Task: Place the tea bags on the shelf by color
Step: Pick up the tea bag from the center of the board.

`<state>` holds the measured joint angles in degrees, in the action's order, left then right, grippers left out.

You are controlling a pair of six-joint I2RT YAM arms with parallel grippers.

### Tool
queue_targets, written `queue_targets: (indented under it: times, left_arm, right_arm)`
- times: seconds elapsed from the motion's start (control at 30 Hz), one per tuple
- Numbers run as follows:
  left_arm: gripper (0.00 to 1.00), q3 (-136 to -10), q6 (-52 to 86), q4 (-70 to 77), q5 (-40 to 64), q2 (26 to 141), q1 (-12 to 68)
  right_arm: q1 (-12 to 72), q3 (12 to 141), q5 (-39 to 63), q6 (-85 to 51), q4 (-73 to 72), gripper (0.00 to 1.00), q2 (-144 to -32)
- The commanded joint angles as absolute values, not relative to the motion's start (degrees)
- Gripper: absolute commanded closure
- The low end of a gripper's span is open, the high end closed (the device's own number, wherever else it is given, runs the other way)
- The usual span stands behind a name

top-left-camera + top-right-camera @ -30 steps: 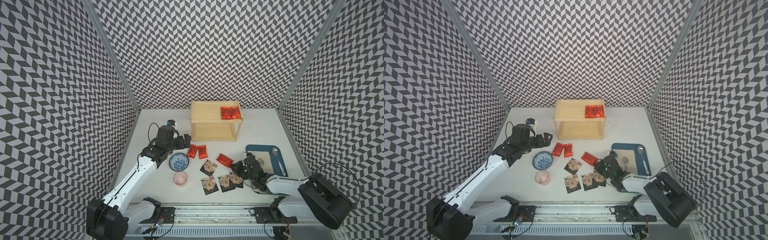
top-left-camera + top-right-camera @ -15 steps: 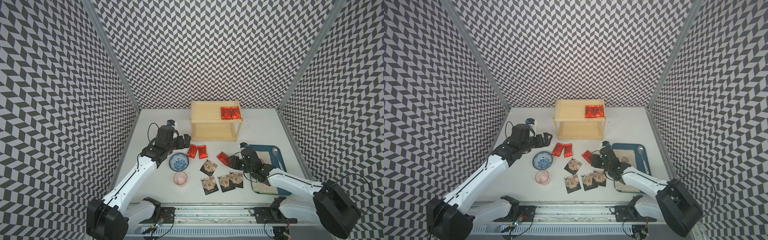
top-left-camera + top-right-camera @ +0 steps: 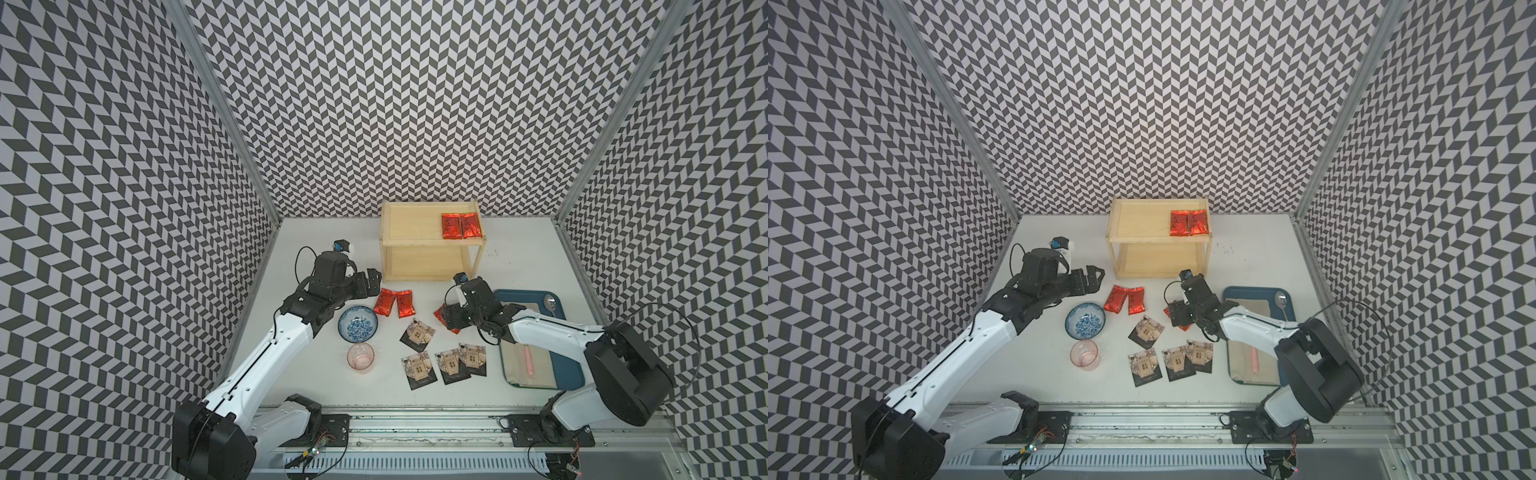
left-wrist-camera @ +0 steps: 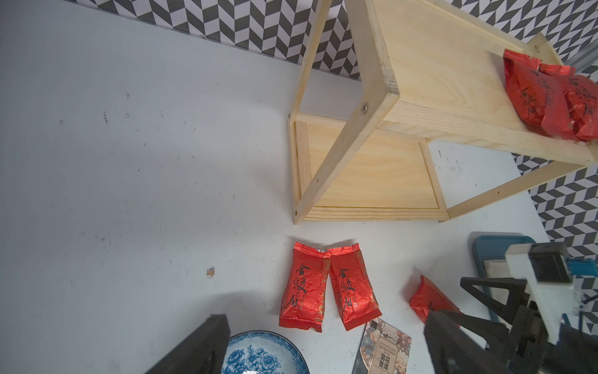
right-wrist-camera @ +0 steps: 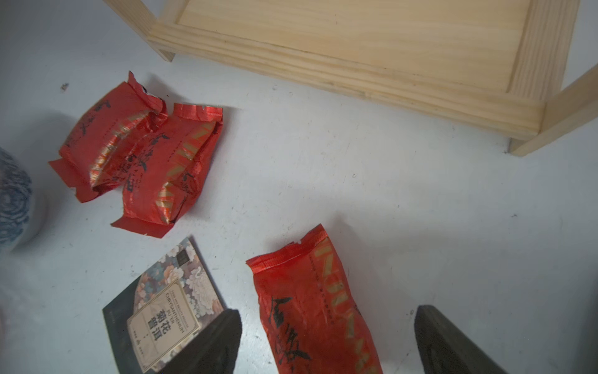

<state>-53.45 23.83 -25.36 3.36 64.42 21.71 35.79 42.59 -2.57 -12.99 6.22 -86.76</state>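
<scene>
Right gripper point(image 5: 326, 343) is spread wide w/ nothing clamped, one finger point(image 5: 210, 343) on each side of the lone red packet point(image 5: 310, 307). That one lies flat on the table point(image 3: 519, 257), just left of the blue tray point(image 3: 536, 296) and to the near right of the shelf point(image 3: 415, 245). Can't tell if the tips touch the table yet. Left gripper point(image 3: 371, 283) is wide open and empty too, hanging just left of the pair of red packets point(image 3: 383, 302), which lie side by side, touching, right in front of the shelf. Two more red packets point(image 3: 451, 225) are already on the top board point(image 3: 411, 224) at its right end, and the lower board point(image 4: 365, 168) is bare. All four black packets point(image 3: 417, 334) are on the table nearer the front, three in a row and one a bit farther back. Handling-wise, imo the red foil ones are light, puffy and crinkly, prob slippery too. So I'd close across the short width at mid-body, not at the crimped end flaps, which would just fold. A gentle squeeze should do, since there's no real weight to fight. The black ones look thin, stiffish and flush w/ the table, so they're harder. Prob need to catch an edge or corner, maybe tip one up first. One slipping out on the way to the shelf is the main worry tbh.
</scene>
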Motion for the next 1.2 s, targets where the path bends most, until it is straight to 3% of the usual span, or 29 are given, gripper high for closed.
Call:
queue_targets:
  times: [0.0,0.67,1.17]
  left_arm:
    - [0.01,-53.0,23.2,-24.61,3.85,63.64,21.51]
    - [0.01,-53.19,23.12,-24.52,4.13,63.98,21.45]
    - [0.01,-52.97,23.12,-24.7,3.63,63.79,21.42]
  right_arm:
    - [36.03,43.42,-2.53,-11.37,6.23,0.1,-87.69]
    - [39.09,40.25,-1.51,-15.07,4.43,0.17,-90.91]
    - [40.46,42.61,-6.97,-20.39,3.55,0.45,-94.39]
